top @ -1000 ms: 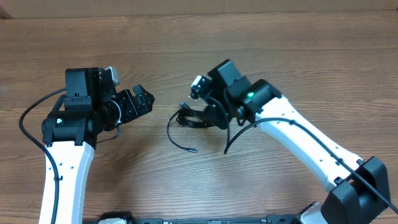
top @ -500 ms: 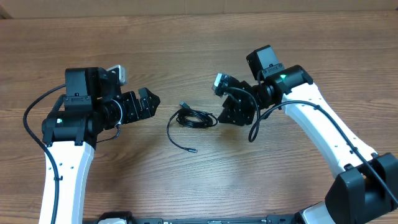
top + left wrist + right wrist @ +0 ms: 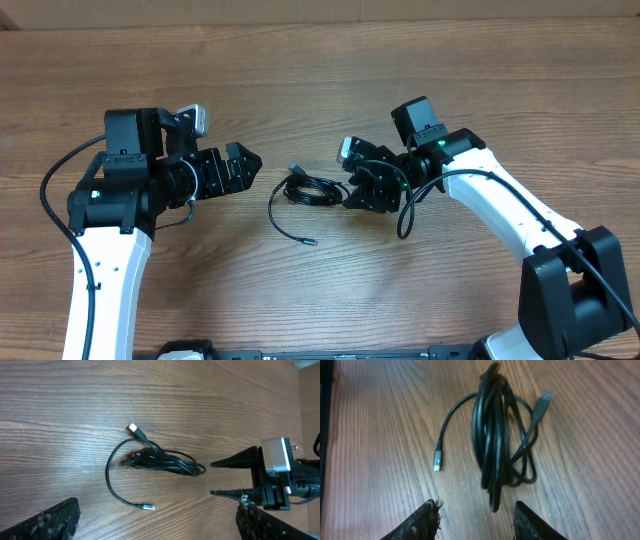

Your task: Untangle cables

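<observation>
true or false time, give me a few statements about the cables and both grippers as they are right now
1. The cables lie on the table between the left gripper and the right gripper. True.
2. The left gripper is shut on the cables. False: it is open, holds nothing and is apart from them.
3. The right gripper's jaws stand apart, pointing at one end of the coil. True.
4. Both plug ends are buried in the coil. False: the larger plug and the small tip both stick out free.
</observation>
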`<state>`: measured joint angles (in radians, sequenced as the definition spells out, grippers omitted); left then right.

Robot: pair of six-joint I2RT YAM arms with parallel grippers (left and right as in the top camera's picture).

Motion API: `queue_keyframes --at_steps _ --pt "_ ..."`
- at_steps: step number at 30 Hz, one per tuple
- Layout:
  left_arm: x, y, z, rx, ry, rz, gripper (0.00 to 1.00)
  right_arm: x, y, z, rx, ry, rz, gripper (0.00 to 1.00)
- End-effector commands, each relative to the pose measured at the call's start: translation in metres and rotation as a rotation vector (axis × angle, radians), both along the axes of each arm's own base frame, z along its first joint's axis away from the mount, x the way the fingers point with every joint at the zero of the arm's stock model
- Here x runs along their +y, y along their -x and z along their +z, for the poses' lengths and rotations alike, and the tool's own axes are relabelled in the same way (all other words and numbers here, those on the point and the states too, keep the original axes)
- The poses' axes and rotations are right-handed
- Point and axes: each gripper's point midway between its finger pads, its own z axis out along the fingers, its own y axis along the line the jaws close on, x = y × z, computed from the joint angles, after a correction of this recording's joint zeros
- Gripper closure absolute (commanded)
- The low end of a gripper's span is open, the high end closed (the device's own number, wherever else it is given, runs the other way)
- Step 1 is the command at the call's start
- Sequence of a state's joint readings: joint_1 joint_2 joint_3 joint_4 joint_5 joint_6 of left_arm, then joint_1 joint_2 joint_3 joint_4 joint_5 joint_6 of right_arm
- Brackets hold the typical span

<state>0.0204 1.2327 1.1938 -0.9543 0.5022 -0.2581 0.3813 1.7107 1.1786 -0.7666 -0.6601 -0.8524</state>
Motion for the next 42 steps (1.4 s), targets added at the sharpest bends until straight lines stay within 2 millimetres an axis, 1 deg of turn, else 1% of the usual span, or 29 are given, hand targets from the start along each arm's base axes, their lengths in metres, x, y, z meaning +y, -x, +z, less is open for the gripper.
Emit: queue_keyframes --at_steps 1,6,11,15,16,17,29,33,37,42 --pt "-0.001 -0.002 0.007 -0.026 0.010 -0.019 0.01 0.003 0.000 0.000 -0.007 -0.024 0.015 0.53" --pt "-0.004 -0.001 0.008 -0.026 0.024 -0.029 0.01 0.006 -0.007 -0.006 -0.028 -0.032 0.015 0.54" --pt "-0.004 -0.001 0.009 -0.027 0.025 -0.030 0.01 0.011 -0.021 -0.022 -0.010 -0.042 -0.023 0.54" --pt "-0.004 -0.004 0.010 -0.039 0.024 -0.030 0.00 0.019 -0.018 -0.030 0.027 -0.078 -0.003 0.55" --pt "-0.004 -0.004 0.010 -0.042 0.024 -0.030 0.00 0.021 -0.017 -0.030 0.031 -0.087 0.003 0.71" --pt "-0.004 -0.005 0.011 -0.045 0.024 -0.030 0.00 0.021 -0.018 -0.031 0.029 -0.087 0.002 0.96" --pt "-0.004 -0.005 0.011 -0.048 0.023 -0.029 0.00 0.024 -0.020 -0.024 0.080 -0.111 -0.054 0.96" --pt "-0.003 -0.006 0.011 -0.048 0.017 -0.025 0.00 0.028 -0.029 -0.004 0.063 -0.130 -0.077 0.96" --pt "-0.002 -0.006 0.010 -0.048 0.013 -0.023 0.00 0.031 -0.035 0.033 0.011 -0.155 -0.072 0.96" --pt "0.000 -0.008 0.010 -0.054 0.002 -0.015 0.00 0.033 -0.027 0.082 -0.040 -0.179 -0.057 0.96"
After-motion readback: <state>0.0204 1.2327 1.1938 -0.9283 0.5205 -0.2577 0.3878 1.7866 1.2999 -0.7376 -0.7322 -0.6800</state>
